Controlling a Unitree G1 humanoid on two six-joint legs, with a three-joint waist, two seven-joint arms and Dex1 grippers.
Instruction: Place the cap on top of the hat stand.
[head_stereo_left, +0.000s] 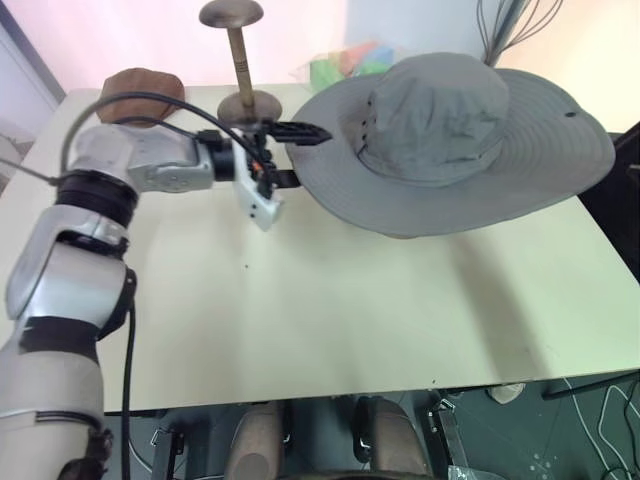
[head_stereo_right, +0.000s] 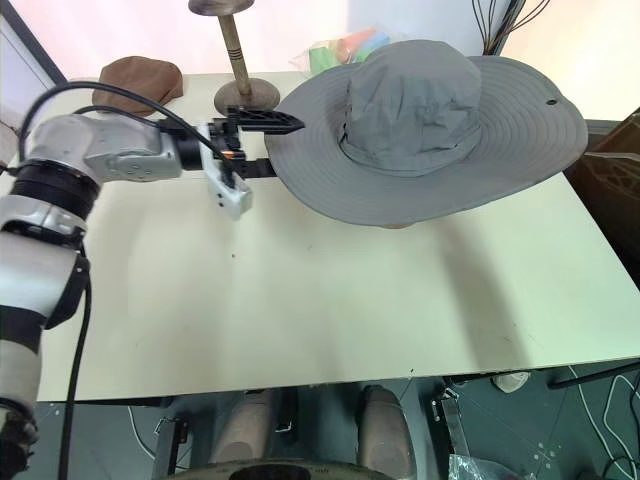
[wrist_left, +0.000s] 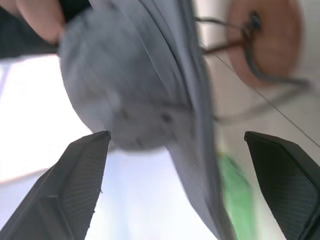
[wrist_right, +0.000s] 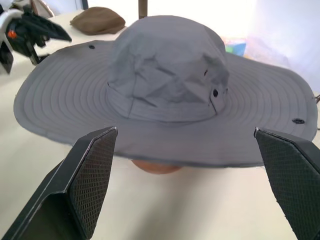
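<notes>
Cream table (head_stereo_right: 330, 310) carries a dark-brown domed stand (head_stereo_right: 236, 62) and a small brown flat cap (head_stereo_right: 140, 76) at the far left; the hat stand's round base (wrist_right: 156, 167) peeks from under the grey cap (head_stereo_right: 420, 125); coloured items (head_stereo_right: 345, 48) at the far edge.

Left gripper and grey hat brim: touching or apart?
Cannot tell. In the left eye view the left gripper sits at the grey hat brim's edge; no clear gap or contact.

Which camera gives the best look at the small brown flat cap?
The left eye view: the small brown flat cap lies partly behind the arm's black cable on the table's far left corner. The right eye view shows it equally; the right wrist view catches it behind the grey hat's brim.
</notes>
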